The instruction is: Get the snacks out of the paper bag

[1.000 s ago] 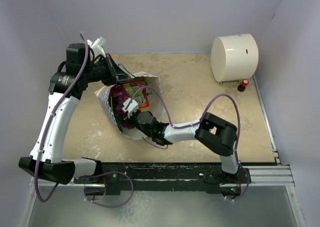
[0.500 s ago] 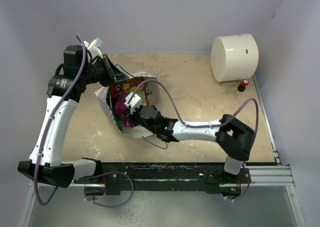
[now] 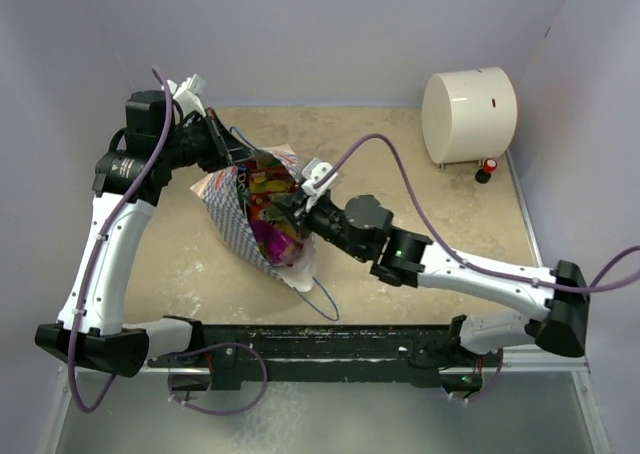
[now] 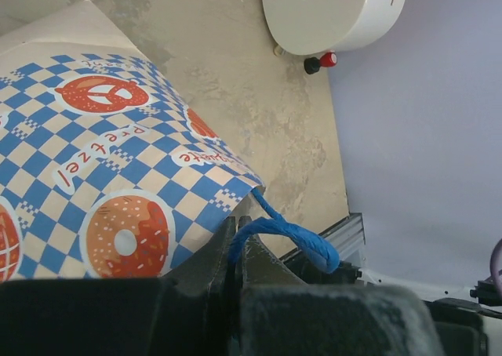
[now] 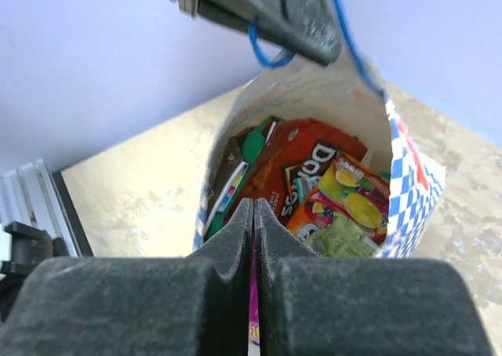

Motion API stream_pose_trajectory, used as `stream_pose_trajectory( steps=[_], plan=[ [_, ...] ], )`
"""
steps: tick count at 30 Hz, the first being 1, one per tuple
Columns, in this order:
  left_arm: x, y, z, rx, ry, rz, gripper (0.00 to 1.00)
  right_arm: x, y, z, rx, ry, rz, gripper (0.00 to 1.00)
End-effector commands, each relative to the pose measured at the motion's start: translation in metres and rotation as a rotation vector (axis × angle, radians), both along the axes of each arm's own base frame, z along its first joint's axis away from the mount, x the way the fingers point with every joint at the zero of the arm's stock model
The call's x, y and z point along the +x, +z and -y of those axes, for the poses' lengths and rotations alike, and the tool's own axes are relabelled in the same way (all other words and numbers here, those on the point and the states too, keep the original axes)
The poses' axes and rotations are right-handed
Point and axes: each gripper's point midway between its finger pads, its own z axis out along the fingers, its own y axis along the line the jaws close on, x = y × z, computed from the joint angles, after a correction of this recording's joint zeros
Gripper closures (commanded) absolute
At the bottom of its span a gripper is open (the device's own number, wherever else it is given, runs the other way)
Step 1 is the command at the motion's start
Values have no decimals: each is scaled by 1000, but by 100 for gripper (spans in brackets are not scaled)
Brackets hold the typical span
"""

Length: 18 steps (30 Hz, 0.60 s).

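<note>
Top view: crinkled blue-checked paper bag (image 3: 232,206) lies centre-left on the mottled counter (image 3: 420,214). My right claw (image 3: 292,214), drawn back rightward since a second ago, is shut and empty at the bag's mouth.
Left wrist: left claw (image 4: 238,242) pressed onto the twisted blue cord handle (image 4: 286,232).
Right wrist: shiny red-orange chip bag (image 5: 302,164) inside.

Looking down from high and behind; peering close from both wrists, left outside, right inside, sharing the paper bag (image 3: 228,206).

Closed tight: left gripper (image 4: 238,256), right gripper (image 5: 253,242).
</note>
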Motion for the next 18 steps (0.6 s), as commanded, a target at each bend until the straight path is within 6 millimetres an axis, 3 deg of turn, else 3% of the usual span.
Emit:
stream_pose_trajectory(
  steps=[1, 6, 12, 18],
  plan=[
    [5, 18, -1, 0, -8, 95, 100, 0, 18, 20, -9, -35, 19, 100],
    [8, 14, 3, -21, -20, 88, 100, -8, -2, 4, -101, 59, 23, 97],
    [10, 11, 6, -35, -25, 72, 100, -13, -57, -12, -202, 116, -66, 66],
    [7, 6, 6, -36, -26, 42, 100, 9, -86, -22, -240, 25, -76, 34]
  ],
)
